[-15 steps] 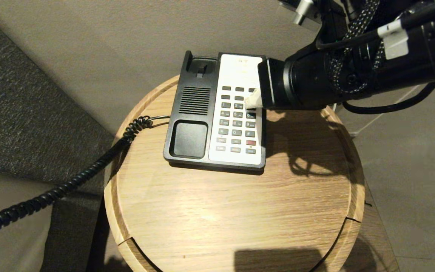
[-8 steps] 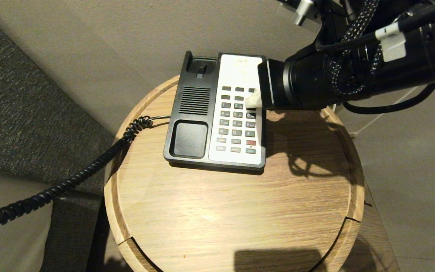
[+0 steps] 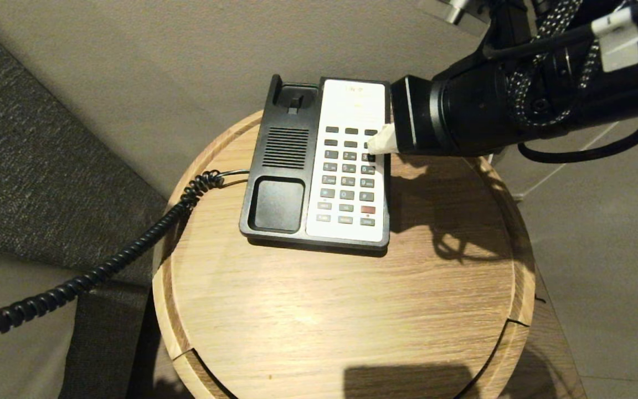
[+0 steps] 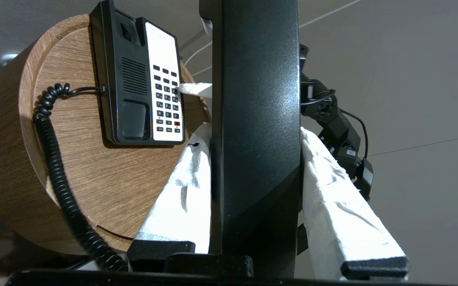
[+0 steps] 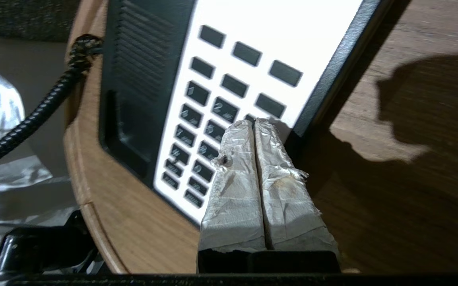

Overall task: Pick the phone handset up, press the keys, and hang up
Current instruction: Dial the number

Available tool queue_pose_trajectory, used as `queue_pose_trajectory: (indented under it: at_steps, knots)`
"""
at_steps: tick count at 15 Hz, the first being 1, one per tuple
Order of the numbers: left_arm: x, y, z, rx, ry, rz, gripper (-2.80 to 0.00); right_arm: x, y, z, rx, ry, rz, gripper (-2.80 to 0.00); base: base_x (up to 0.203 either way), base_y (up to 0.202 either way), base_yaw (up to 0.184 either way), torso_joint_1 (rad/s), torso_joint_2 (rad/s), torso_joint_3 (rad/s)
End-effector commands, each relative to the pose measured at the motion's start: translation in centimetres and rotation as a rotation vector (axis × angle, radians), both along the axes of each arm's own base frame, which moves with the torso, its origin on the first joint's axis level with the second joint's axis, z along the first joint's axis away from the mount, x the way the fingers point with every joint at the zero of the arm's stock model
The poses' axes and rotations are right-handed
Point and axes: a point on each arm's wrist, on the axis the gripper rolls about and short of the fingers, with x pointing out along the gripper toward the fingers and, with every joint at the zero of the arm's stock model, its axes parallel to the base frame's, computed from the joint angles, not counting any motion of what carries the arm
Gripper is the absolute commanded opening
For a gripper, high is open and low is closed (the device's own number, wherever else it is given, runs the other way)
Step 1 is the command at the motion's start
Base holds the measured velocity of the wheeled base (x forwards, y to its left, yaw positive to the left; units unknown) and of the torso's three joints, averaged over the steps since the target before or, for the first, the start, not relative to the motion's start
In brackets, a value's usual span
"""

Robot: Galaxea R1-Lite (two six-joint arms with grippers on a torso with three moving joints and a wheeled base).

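The left tool [image 4: 255,190] clamps the phone handset [image 4: 255,119] between its white-wrapped fingers, off to the left of the round wooden desk [image 3: 341,310]. The right tool [image 5: 255,123], fingers pressed together, points at the keypad on the phone base [image 3: 297,166], at its right column of keys.

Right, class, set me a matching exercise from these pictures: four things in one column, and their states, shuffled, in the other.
1. phone handset
2. right claw
3. phone base
4. coiled cord

a. resting on the round wooden table
b. shut, tips at the keypad
c. clamped in the left claw
d. trailing off the table's edge

Pairs: 1-c, 2-b, 3-a, 4-d
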Motion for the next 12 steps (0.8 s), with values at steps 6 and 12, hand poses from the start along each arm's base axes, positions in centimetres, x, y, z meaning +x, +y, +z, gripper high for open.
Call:
queue_pose_trajectory:
  at_steps: [6, 12]
  knots:
    - [0.0, -0.1, -0.1, 0.002, 0.005, 0.001, -2.80, -0.5, 0.7, -0.4, 0.000, 0.030, 0.024, -2.80, 0.000, 0.000, 0.000, 0.000, 0.00, 0.000]
    - [0.0, 0.0, -0.1, 0.004, 0.005, 0.002, -2.80, 0.2, 1.1, -1.0, -0.024, 0.030, -0.007, -2.80, 0.000, 0.000, 0.000, 0.000, 0.00, 0.000]
